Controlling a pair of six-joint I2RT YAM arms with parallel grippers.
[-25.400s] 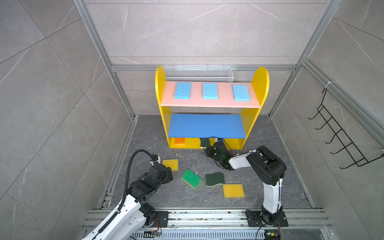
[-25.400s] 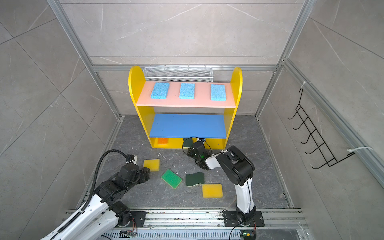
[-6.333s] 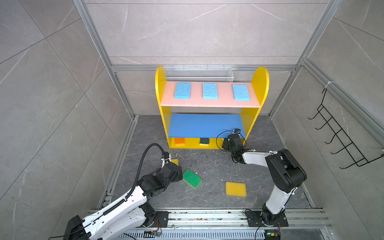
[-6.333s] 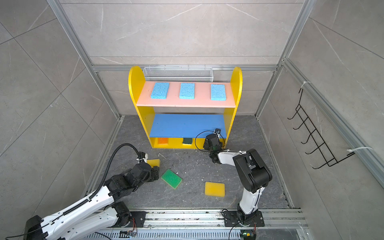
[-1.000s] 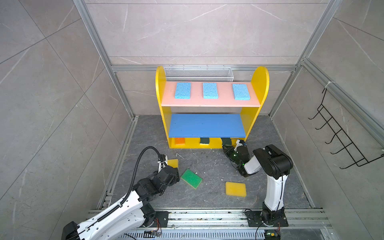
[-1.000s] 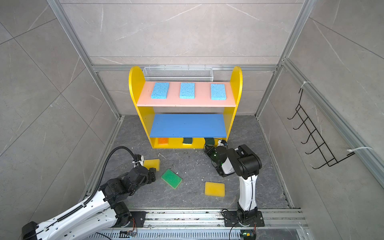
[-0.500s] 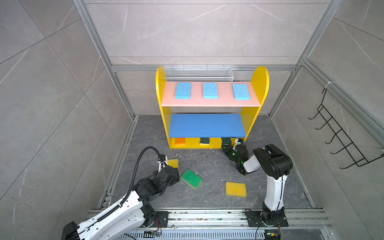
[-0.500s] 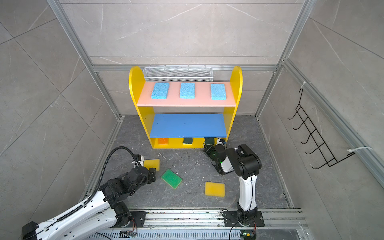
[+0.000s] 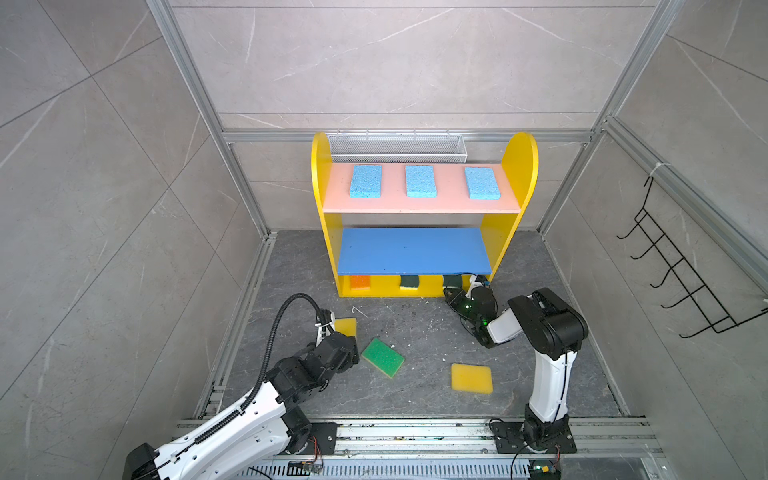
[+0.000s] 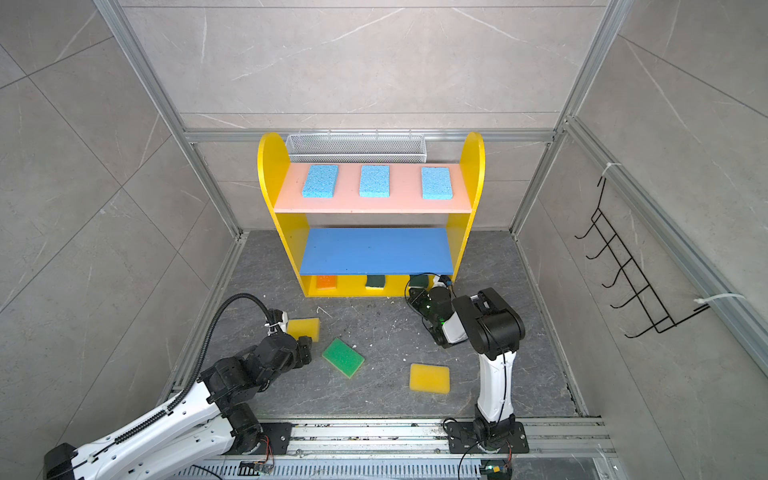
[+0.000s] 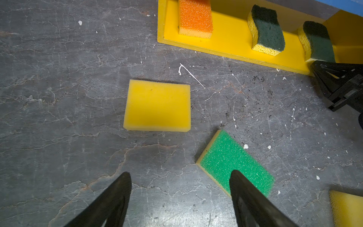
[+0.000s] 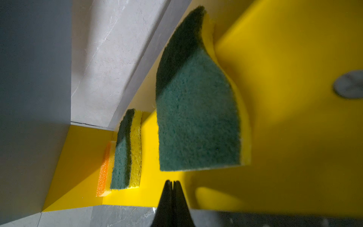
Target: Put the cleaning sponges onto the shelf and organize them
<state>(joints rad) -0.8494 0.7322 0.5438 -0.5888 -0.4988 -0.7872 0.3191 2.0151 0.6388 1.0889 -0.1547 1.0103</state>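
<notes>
Now six sponges [image 9: 420, 181] sit shelved, three loose; left gripper [image 11: 180, 173] parted, right gripper [image 12: 172, 181] closed.

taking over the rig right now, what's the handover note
Left tool: open, empty, over the floor by a yellow sponge and the green sponge.
Right tool: shut, empty, just short of the right-hand scourer on the bottom board.
Done: three blue sponges on the pink board; orange sponge and other scourer on the bottom board too.
Left: those two floor sponges plus the second yellow sponge; blue board shows nothing.
</notes>
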